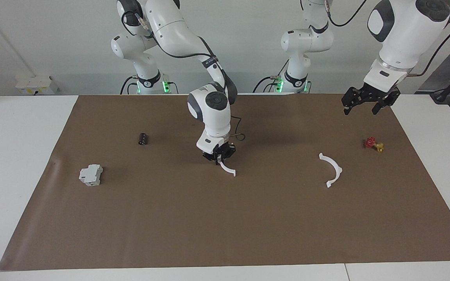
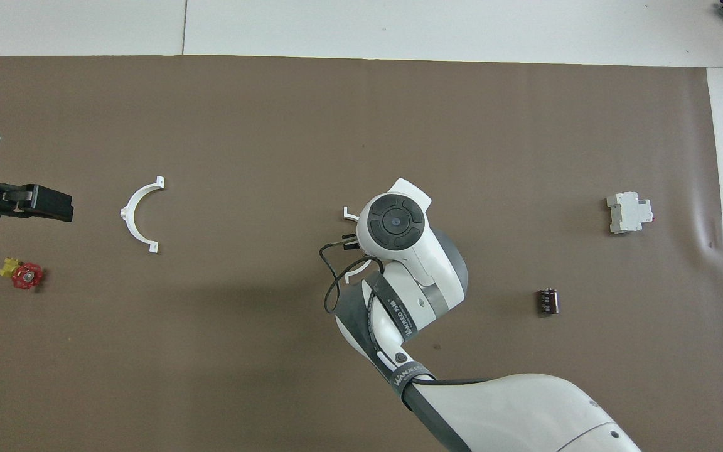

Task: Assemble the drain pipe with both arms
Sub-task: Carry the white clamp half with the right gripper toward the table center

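Gripping mid-table, one white half-ring (image 1: 227, 168) is pinched by the right gripper (image 1: 219, 155); the left gripper (image 1: 368, 102) is held spread near the edge.

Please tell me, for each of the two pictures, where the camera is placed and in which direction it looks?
Facing view: high across the table, looking toward the robots; both arms show in part, right gripper on a half-ring, left gripper raised near the valve.
Overhead view: high above the robots' end, looking steeply down; right arm's wrist and the left gripper show.
Shared: free half-ring, grey block, half a turn apart.
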